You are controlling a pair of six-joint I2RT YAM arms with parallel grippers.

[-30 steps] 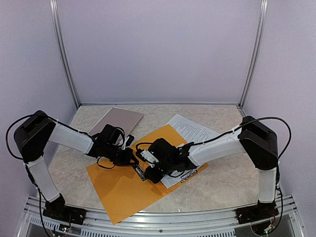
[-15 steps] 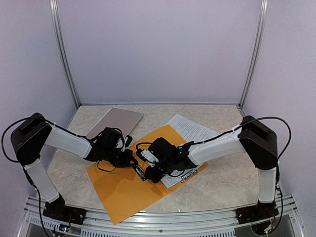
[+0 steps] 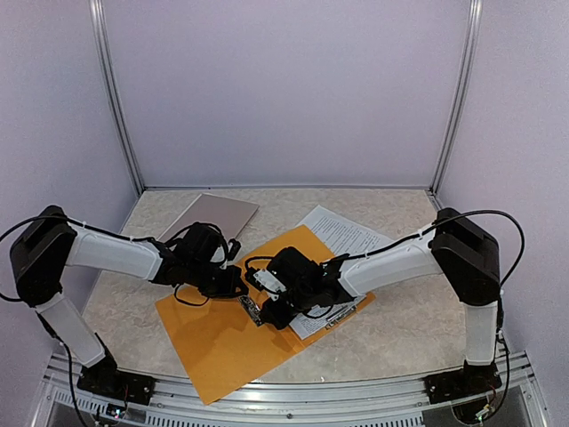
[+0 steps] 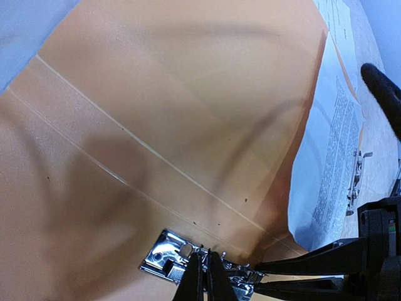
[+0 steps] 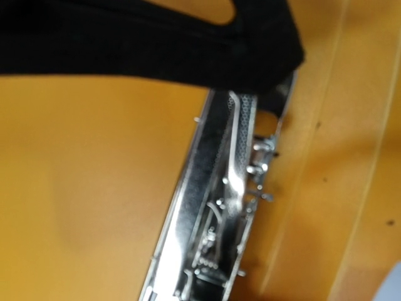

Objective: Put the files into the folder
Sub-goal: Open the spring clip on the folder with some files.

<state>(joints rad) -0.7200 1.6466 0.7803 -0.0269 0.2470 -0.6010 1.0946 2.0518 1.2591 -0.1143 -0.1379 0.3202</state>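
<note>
while the clip [image 4: 164, 254] seems pinched by the right pincer [image 3: 256, 311], the clenched left pincer [image 4: 204, 279] should be kept steady beside it.

light: soft, even | shadows: faint on folder [image 4: 156, 125] | right wrist view: blurred

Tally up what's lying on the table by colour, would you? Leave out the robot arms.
orange folder: 1
white printed paper, patches showing: 2
beige flat pad: 1
silver metal clips on the folder: 2
Total: 6
</note>
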